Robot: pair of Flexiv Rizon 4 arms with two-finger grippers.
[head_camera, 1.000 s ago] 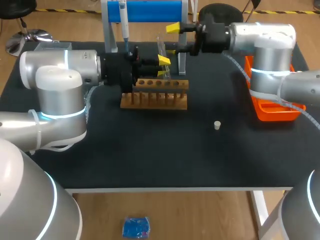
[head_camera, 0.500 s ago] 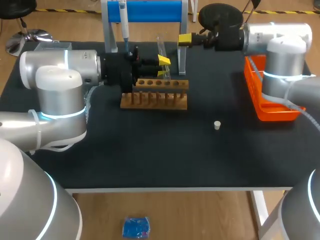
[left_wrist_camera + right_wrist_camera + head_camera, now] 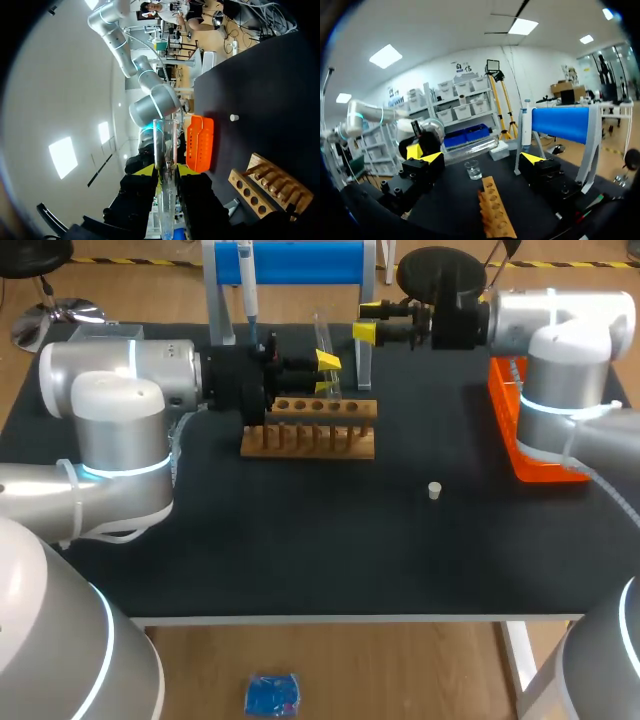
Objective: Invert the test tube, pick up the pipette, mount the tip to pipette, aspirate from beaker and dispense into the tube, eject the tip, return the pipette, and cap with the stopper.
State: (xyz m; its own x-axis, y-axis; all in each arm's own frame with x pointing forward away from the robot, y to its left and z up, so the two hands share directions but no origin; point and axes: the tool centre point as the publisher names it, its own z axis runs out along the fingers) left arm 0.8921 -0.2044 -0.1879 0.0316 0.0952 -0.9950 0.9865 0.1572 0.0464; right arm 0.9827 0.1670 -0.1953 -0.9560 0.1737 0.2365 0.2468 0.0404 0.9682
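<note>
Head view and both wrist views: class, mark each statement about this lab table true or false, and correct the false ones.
1. The left gripper is shut on the clear glass test tube. True.
2. The small white stopper sits in the wooden test tube rack. False: it lies on the black table, apart from the rack.
3. The right gripper holds the white and blue pipette. False: it is open and empty; the pipette hangs on the blue stand.
4. The orange plastic tray stands on the table's right side. True.

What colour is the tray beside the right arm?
The tray is orange, clearest in the head view.
</note>
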